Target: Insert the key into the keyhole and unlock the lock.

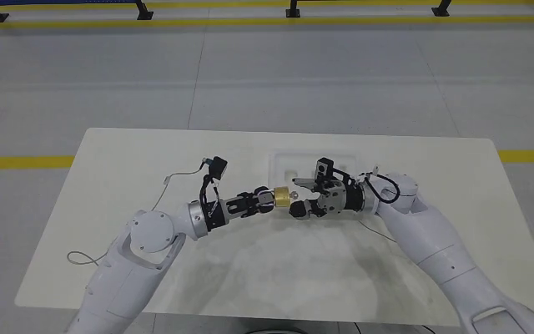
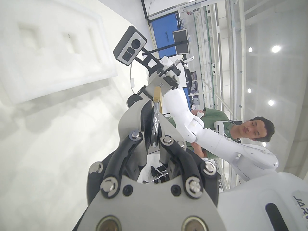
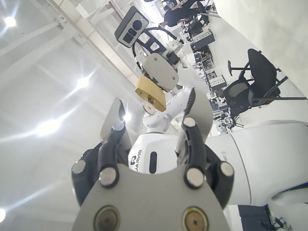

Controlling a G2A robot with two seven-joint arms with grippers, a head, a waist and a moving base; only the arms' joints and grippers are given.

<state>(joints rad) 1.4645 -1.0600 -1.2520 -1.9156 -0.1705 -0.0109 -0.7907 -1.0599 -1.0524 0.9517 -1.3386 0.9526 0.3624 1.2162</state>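
Note:
A brass padlock (image 1: 283,197) hangs in the air over the middle of the white table (image 1: 250,275), between the two arms. My left gripper (image 2: 154,121) is shut on its steel shackle (image 2: 156,123), with the brass body (image 2: 157,97) sticking out beyond the fingertips. In the right wrist view a silver key (image 3: 150,108) sits in the keyhole on the padlock's (image 3: 149,92) end face. My right gripper (image 3: 155,110) is open just short of the key, one finger (image 3: 195,106) on each side of it and neither touching. From above, the right gripper (image 1: 302,205) sits close beside the lock.
A white foam tray (image 1: 288,160) with shallow recesses lies on the table just behind the grippers; it is also in the left wrist view (image 2: 60,56). A thin cable (image 1: 83,259) trails near the table's left edge.

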